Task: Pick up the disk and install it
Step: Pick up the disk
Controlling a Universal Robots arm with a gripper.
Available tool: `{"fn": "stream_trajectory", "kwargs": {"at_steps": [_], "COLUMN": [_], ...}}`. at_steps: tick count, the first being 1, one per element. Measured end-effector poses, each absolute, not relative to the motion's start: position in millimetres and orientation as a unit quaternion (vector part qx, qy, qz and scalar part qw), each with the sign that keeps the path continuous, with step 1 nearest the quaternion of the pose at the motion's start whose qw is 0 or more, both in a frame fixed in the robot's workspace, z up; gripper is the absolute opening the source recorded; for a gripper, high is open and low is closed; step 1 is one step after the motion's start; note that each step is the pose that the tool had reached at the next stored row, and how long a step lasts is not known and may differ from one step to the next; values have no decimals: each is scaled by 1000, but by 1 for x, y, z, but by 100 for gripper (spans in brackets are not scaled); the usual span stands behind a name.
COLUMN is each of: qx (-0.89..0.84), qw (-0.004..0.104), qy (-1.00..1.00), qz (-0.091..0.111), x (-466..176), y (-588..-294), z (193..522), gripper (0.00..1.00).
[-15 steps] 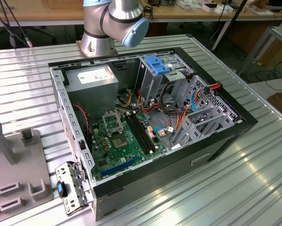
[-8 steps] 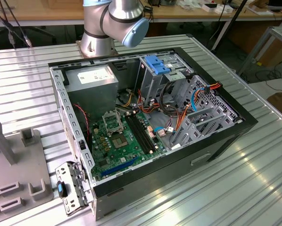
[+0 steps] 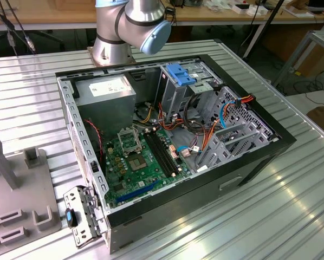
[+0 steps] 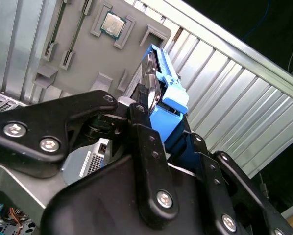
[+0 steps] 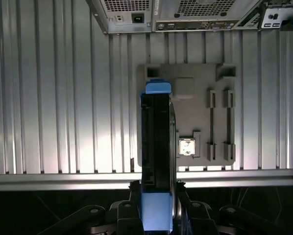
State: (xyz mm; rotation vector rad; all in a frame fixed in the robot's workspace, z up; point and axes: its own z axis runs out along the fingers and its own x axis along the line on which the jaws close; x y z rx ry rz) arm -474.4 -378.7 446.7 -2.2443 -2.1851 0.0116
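Over the grey parts tray (image 3: 21, 189) at the exterior view's left, the gripper (image 4: 165, 122) has its jaws clamped on the flat faces of the disk (image 5: 156, 137), edge-on, probably to suit the drive cage (image 3: 175, 95) in the open computer case (image 3: 205, 189) further right.

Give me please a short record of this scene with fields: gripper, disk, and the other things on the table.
gripper: shut on the disk
disk: blue carrier frame, held on edge above the grey tray
grey tray: on the table, carries a processor chip
computer case: open, beside the grey tray; blue bracket on its drive cage
install: not yet done, disk outside the case
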Motion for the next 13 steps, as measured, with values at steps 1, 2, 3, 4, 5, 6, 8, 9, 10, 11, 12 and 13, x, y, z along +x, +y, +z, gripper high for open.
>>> {"fn": "stream_trajectory", "kwargs": {"at_steps": [1,2,3,4,5,6,8,9,10,11,12,13], "qx": [-716,-716,-716,-716,-716,-716,-716,-716,-716,-716,-716,-716], "qw": [5,5,5,5,5,5,5,5,5,5,5,5], "qy": [-698,-698,-698,-698,-698,-698,-698,-698,-698,-698,-698,-698], "qz": [4,4,4,4,4,4,4,4,4,4,4,4], "x": [-474,-474,-474,-474,-474,-474,-474,-474,-474,-474,-474,-474], "y": [-379,-379,-379,-379,-379,-379,-379,-379,-379,-379,-379,-379], "z": [453,462,471,474,479,485,494,501,507,516,522,526], "gripper": [37,37,37,37,37,37,37,37,37,37,37,37]}}
